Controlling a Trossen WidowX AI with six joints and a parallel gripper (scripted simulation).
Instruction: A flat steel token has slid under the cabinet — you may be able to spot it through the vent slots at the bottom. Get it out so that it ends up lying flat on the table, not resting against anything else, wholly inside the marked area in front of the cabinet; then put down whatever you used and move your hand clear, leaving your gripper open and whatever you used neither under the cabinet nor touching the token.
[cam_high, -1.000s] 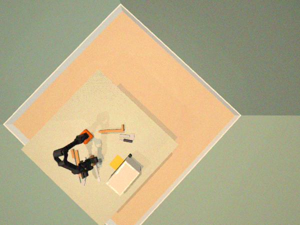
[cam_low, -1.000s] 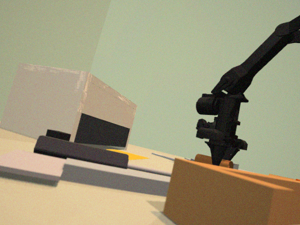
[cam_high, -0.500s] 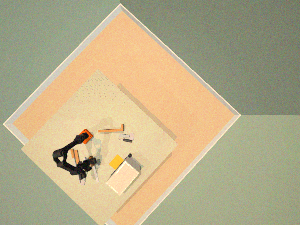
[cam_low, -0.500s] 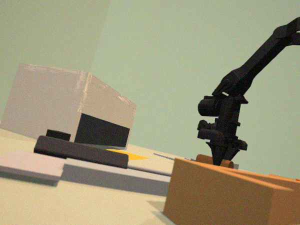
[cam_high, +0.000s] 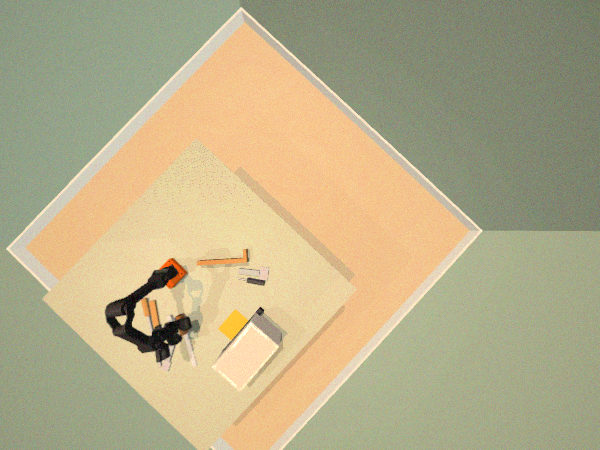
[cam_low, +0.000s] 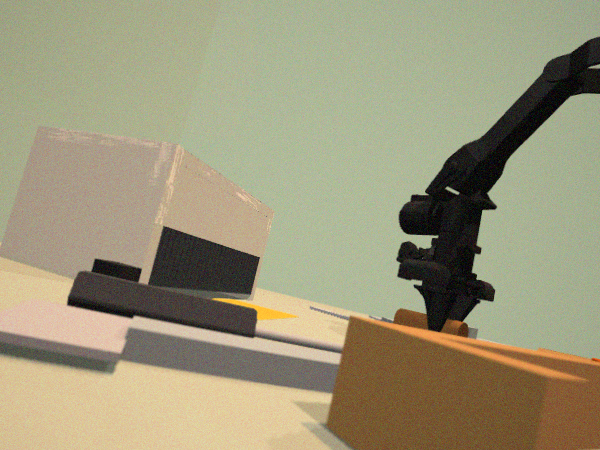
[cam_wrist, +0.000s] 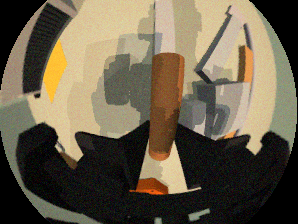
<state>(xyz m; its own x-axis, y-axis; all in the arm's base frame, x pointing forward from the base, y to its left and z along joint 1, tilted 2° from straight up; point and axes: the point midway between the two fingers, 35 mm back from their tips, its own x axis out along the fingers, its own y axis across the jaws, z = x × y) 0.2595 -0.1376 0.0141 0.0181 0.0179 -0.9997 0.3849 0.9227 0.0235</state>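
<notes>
Closest to where I stand, an orange block (cam_low: 450, 385) fills the foreground. Just behind it the gripper (cam_low: 444, 320) points straight down, its fingers clamped on the brown handle (cam_wrist: 164, 99) of a long tool with a pale blade (cam_wrist: 164, 19), lying low over the table (cam_high: 125, 235). Farther off sits the yellow marked area (cam_high: 233, 323), right against the front of the cabinet (cam_high: 246, 354). Its dark vent panel (cam_low: 202, 262) shows nothing I can make out; the steel token is not visible.
</notes>
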